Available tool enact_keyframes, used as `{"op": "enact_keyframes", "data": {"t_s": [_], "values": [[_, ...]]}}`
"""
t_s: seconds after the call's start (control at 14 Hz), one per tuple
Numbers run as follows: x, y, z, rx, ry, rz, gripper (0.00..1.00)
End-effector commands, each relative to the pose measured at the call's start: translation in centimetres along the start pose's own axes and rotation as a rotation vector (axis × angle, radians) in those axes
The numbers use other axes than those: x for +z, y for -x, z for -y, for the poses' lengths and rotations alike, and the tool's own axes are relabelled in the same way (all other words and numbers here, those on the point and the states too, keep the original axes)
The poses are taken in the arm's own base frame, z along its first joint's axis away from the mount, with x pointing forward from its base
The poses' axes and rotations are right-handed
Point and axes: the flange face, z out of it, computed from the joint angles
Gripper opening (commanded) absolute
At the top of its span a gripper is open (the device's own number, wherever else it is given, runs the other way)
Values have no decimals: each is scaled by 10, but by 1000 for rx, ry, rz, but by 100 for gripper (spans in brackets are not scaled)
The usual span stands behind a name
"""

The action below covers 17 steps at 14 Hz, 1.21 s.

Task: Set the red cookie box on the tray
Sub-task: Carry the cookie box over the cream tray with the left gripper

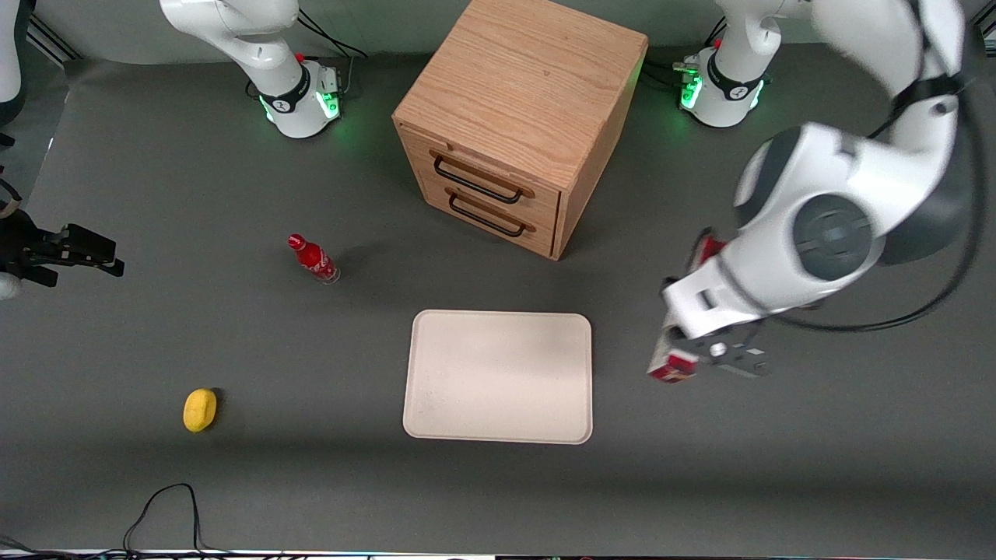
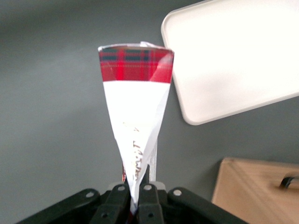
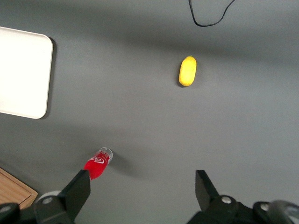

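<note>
My left gripper (image 1: 691, 355) is shut on the red cookie box (image 1: 674, 366), which hangs above the grey table beside the tray (image 1: 498, 378), toward the working arm's end. The arm covers most of the box in the front view; only its two red ends show. In the left wrist view the gripper (image 2: 137, 196) pinches the box (image 2: 135, 107) at its white section, and the tartan-red end points away from the camera. The cream-white tray (image 2: 233, 60) lies flat with nothing on it; the box's end is just off its corner.
A wooden drawer cabinet (image 1: 517, 117) stands farther from the front camera than the tray and also shows in the wrist view (image 2: 257, 191). A small red bottle (image 1: 313, 259) and a yellow lemon (image 1: 200, 410) lie toward the parked arm's end. A black cable (image 1: 167, 505) lies near the front edge.
</note>
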Motion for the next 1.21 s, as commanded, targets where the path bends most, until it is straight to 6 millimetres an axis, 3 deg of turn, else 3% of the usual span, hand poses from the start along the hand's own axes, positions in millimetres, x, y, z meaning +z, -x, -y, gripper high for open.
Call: {"op": "enact_keyframes", "data": {"t_s": [0.0,0.21,0.64,0.86,1.14], "values": [[32,-38,-42,-149,40,-55,0],[79,-53,-71,-204,64,-84,0],[166,-69,-90,-247,65,-102,0],[196,-73,-94,-270,45,-119,0],[216,-73,-93,-262,21,-132,0]]}}
